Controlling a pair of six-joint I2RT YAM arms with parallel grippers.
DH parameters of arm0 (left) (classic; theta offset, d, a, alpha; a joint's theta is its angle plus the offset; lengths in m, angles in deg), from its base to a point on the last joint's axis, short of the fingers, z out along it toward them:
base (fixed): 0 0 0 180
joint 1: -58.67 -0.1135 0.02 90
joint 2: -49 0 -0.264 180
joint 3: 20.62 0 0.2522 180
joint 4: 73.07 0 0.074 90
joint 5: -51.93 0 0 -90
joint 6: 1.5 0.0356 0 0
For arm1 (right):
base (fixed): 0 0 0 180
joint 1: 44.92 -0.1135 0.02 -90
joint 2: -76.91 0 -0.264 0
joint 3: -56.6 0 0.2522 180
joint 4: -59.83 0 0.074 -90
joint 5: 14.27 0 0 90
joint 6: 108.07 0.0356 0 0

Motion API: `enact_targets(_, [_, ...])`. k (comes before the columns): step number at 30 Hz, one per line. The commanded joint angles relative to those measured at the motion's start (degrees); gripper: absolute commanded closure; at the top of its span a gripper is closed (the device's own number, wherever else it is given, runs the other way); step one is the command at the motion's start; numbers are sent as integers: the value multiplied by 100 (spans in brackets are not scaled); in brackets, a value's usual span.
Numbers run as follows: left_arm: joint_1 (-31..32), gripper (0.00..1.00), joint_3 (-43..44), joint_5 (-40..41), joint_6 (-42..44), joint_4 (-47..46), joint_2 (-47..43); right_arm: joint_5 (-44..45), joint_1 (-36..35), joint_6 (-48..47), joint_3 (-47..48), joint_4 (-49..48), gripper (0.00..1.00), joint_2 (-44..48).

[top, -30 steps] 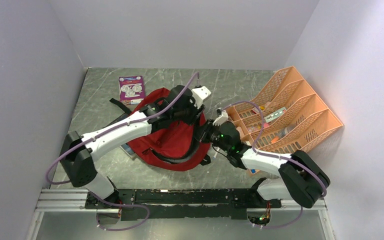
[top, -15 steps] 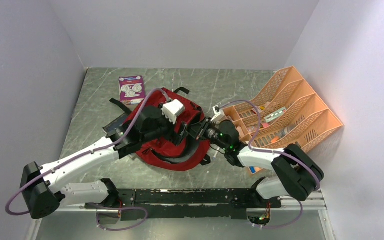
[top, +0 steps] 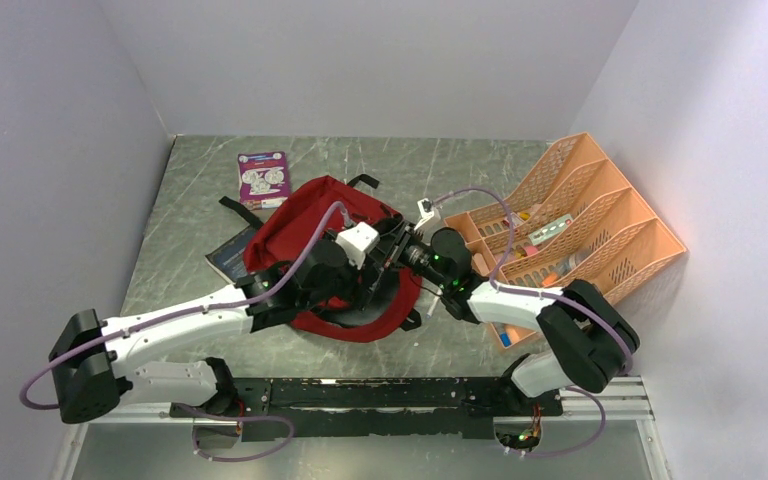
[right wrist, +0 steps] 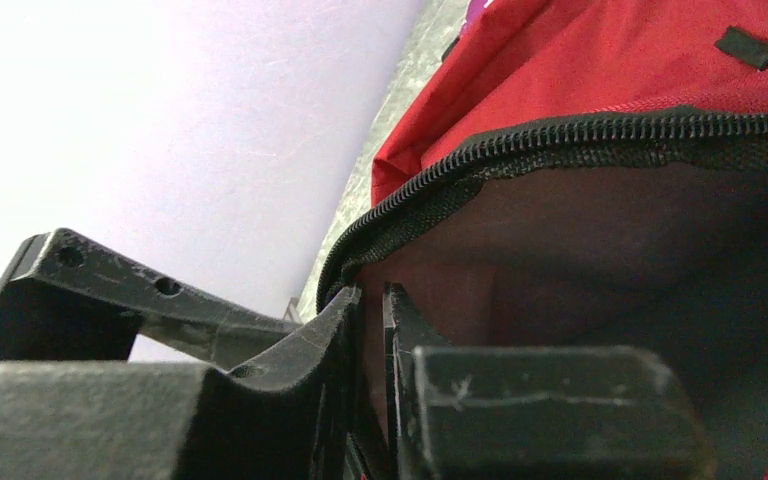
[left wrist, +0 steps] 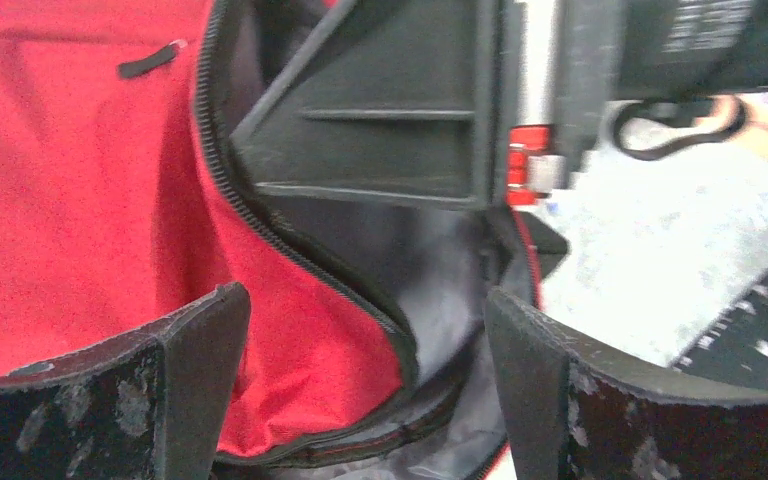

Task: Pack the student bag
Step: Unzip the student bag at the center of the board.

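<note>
Left gripper had sprung wide open, empty, over the bag mouth. Right gripper, nearly closed, pinched its rim. Drop-off probably done.

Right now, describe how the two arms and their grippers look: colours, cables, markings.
The left arm and right arm have white shells between chunky black joints, and a purple cable loops along each. The right arm shows small green lights near its wrist. The left gripper and right gripper have black, flat plastic fingers with pale scuffs.
</note>
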Motion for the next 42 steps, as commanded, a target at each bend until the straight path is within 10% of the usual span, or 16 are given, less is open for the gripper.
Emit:
enact_targets(1, [65, 11, 92, 1254, -266, 72, 272, -64, -30, 113, 43, -151, 84, -22])
enact_targets(6, [66, 26, 137, 1498, -364, 184, 492, 15, -27, -31, 24, 86, 84, 160])
enact_targets(15, [62, 94, 838, 1720, 50, 684, 704, 1715, -28, -761, -215, 2515, 63, 1742])
enact_targets(23, [39, 95, 1093, 1842, 549, 560, 520, 2692, -31, -172, 293, 5793, 52, 3009])
enact_targets(42, [-872, 95, 1335, 822, 608, 560, 786, 1838, -190, 455, 923, 6690, 30, 1968])
